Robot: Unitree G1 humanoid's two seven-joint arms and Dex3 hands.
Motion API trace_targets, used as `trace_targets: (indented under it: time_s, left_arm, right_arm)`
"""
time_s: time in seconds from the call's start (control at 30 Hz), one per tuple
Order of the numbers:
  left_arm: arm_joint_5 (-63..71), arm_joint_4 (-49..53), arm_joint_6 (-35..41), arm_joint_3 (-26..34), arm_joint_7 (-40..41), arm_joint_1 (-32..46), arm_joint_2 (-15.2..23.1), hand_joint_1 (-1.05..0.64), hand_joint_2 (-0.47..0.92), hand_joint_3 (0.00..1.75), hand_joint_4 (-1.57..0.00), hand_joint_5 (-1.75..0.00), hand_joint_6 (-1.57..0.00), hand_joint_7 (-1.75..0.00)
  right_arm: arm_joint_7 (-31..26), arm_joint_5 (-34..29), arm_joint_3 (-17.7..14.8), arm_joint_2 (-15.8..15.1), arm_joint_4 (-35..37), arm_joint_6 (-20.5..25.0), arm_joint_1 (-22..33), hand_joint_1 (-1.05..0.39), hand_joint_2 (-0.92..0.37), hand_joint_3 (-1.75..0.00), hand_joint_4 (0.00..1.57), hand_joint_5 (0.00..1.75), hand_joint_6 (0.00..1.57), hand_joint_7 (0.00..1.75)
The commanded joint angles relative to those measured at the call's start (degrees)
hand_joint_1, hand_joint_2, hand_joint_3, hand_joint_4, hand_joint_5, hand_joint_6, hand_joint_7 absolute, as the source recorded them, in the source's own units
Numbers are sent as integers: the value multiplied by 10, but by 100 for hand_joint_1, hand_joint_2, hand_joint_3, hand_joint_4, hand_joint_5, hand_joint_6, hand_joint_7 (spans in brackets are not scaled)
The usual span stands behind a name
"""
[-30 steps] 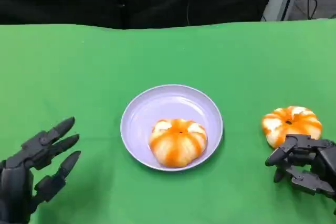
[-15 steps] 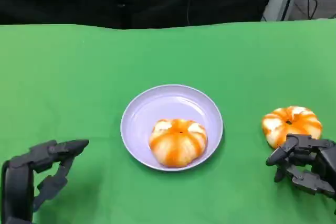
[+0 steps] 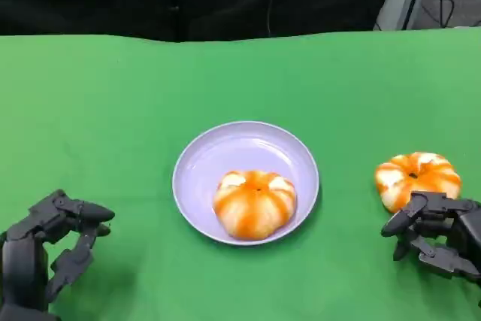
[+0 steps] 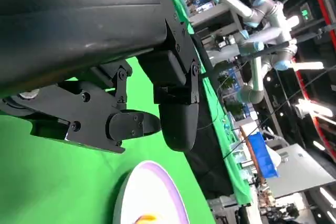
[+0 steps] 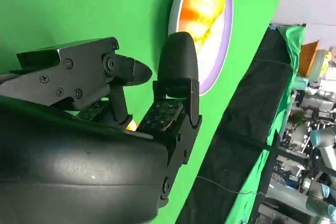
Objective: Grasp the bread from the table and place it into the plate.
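A lilac plate (image 3: 197, 157) lies mid-table with one orange-and-white striped bread (image 3: 254, 203) inside it. A second striped bread (image 3: 418, 177) sits on the green cloth at the right. My right hand (image 3: 436, 240) is just in front of this second bread, its fingers bent but apart, holding nothing. The right wrist view has the plate (image 5: 224, 51) and its bread (image 5: 202, 3) beyond the hand (image 5: 142, 98). My left hand (image 3: 51, 249) is at the lower left with its fingers curled in on nothing. The left wrist view shows its fingertips (image 4: 176, 124) close together above the plate (image 4: 152, 195).
The green cloth (image 3: 113, 110) covers the whole table up to a dark backdrop at the far edge. Open cloth lies between each hand and the plate.
My left hand's fingers, spread a second ago, have curled in. The right hand, both breads and the plate have stayed put.
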Motion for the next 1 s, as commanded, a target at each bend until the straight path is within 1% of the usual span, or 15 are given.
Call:
trace_targets:
  time_s: [0.03, 0.23, 0.63, 1.0]
  left_arm:
    - [-9, 5, 4, 7, -6, -3, 3, -8, 92, 43, -84, -144, -86, -121]
    - [-14, 1, 10, 9, -9, -3, 0, -8, 92, 43, -83, -146, -85, -124]
    - [5, -2, 6, 12, 3, -2, -2, -7, 92, 43, -85, -145, -86, -122]
    - [6, -4, 5, 12, -1, -2, -1, -8, 92, 42, -83, -148, -86, -123]
  right_arm:
    - [-8, 0, -3, -14, 1, -5, -3, 6, -86, -55, 89, 136, 95, 94]
    - [-4, 4, -4, -13, 1, -2, -4, 5, -86, -56, 89, 135, 95, 93]
    - [17, 19, -13, -15, 1, 5, -5, 6, -88, -55, 88, 138, 94, 94]
    - [15, 16, -11, -15, -1, 1, -6, 7, -87, -56, 87, 138, 94, 96]
